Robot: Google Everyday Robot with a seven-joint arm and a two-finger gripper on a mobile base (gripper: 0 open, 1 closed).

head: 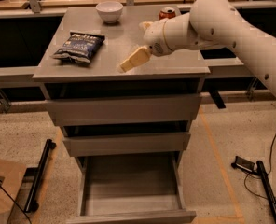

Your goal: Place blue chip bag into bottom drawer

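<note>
In the camera view we find the bottom drawer [133, 215] already open. The blue chip bag [78, 45] lies on the tabletop [82, 22], ungrasped. Our gripper [131, 47] hovers nearby to the bag's right, spread and empty. Grasping and placing are left to do.

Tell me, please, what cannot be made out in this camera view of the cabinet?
Camera view:
- Red soda can: mostly hidden behind the arm.
- End effector, over the cabinet top to the right of the blue chip bag: whether it touches the top is unclear.
- Blue chip bag: lettering too small to read.
- Bottom drawer: front cut off by the lower edge.
</note>
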